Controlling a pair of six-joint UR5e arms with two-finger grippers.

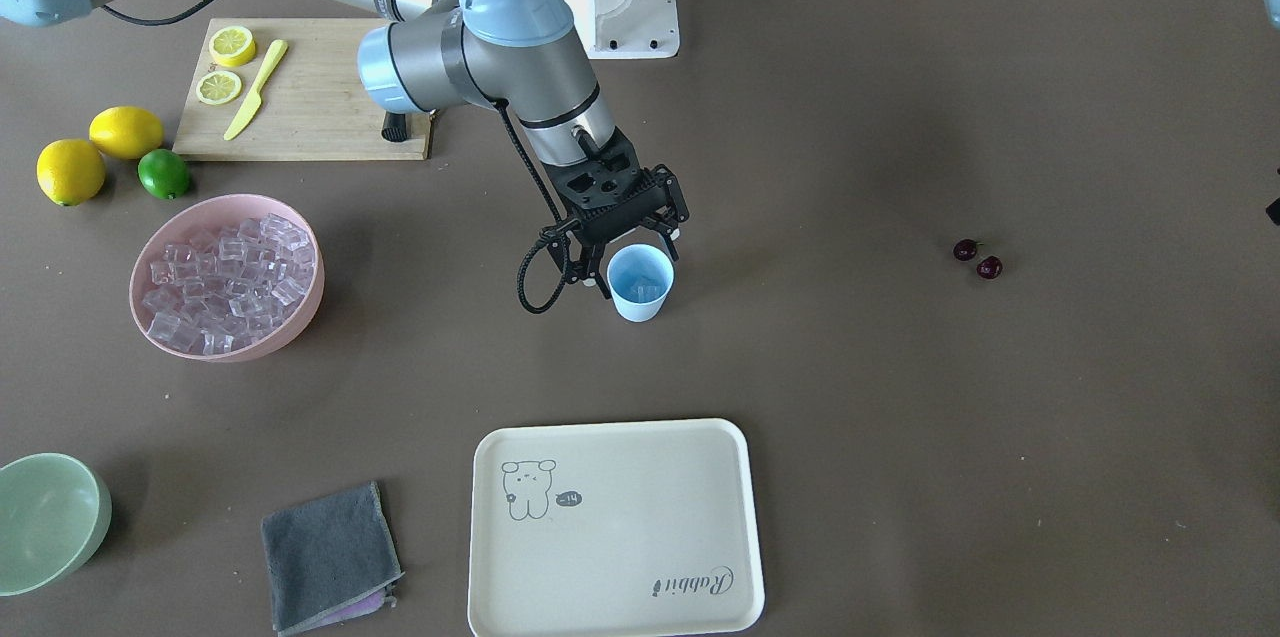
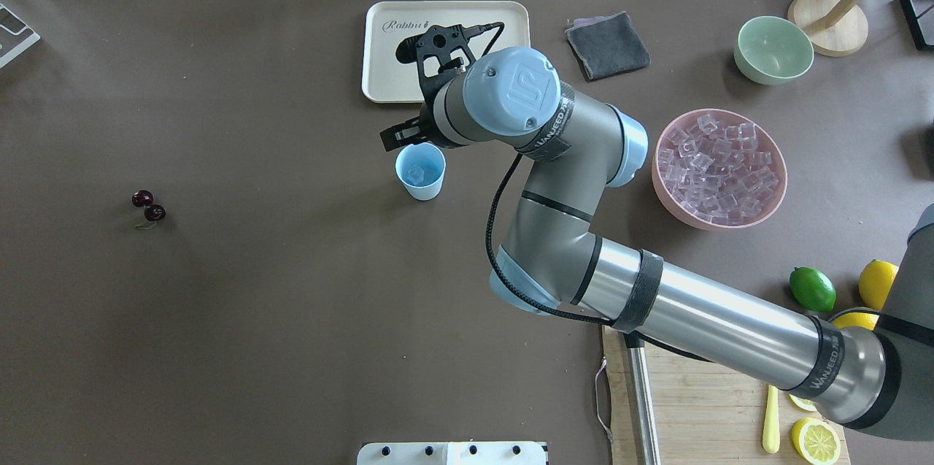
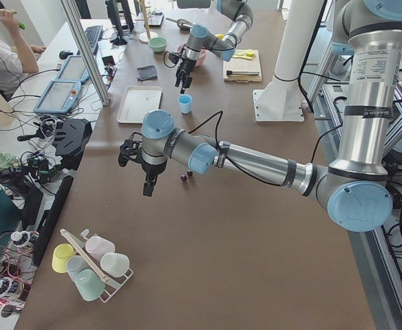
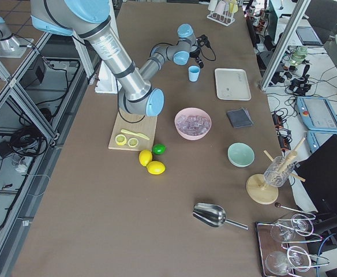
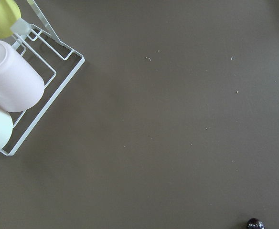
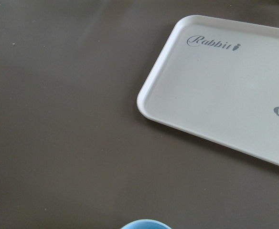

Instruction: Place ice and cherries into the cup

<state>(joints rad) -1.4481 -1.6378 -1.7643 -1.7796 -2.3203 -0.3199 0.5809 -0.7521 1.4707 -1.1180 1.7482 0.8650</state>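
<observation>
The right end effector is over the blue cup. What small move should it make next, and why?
Probably lift the right end effector straight up, clear of the cup. Its jaws stand open and empty, an ice cube lies inside the cup, and the cherries lie on the table far to the side, so freeing the cup's mouth seems sensible.

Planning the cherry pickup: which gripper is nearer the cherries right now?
Left. The left gripper hovers just beside the cherries, a short way off. The right gripper hangs over the cup, far from them.
</observation>
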